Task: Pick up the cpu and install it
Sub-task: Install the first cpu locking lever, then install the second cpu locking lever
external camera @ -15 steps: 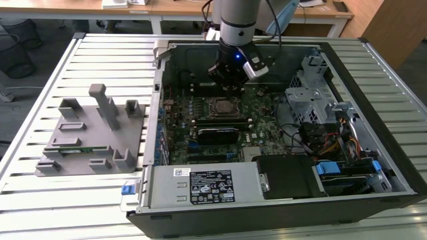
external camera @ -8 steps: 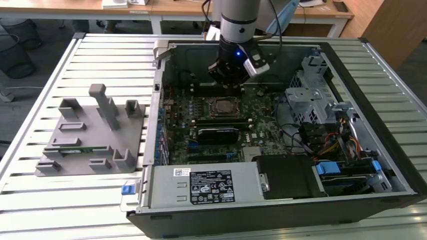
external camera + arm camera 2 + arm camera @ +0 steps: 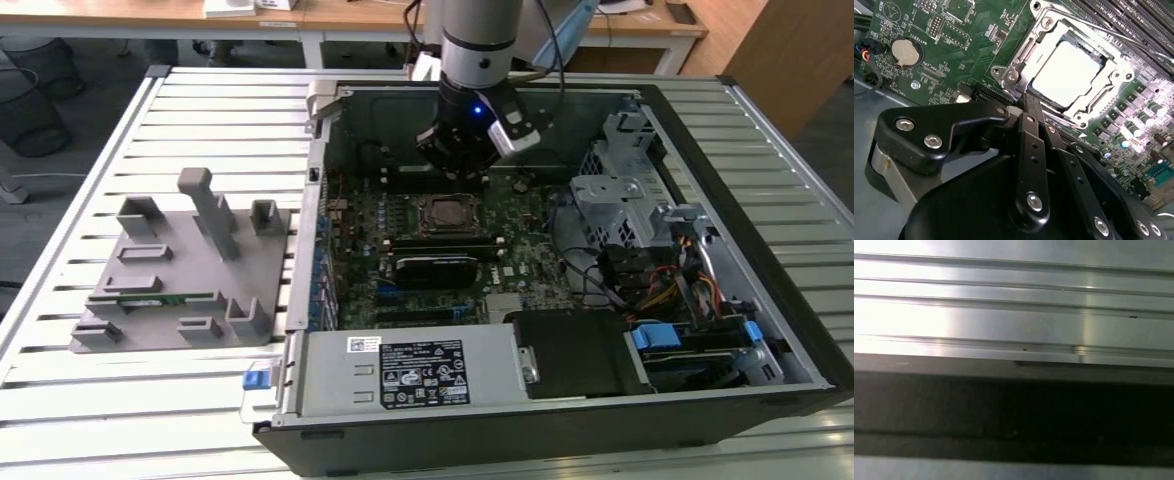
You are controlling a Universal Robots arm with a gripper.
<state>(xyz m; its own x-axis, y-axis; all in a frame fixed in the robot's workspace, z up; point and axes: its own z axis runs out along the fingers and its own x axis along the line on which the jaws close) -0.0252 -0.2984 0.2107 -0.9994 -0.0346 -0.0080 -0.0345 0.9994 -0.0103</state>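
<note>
Presently, one cpu [image 3: 1069, 72] sits seated in one socket [image 3: 1016, 62] on the motherboard [image 3: 929, 35] (print there too small to read). My gripper [image 3: 1028, 102] hangs just above the socket's edge, fingers [image 3: 1030, 130] closed together, holding nothing.

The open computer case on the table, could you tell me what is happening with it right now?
A robot arm's gripper hangs inside the open computer case, just above the motherboard. In the second wrist view, the cpu already sits in the socket, and the gripper's closed fingers hold nothing.
</note>
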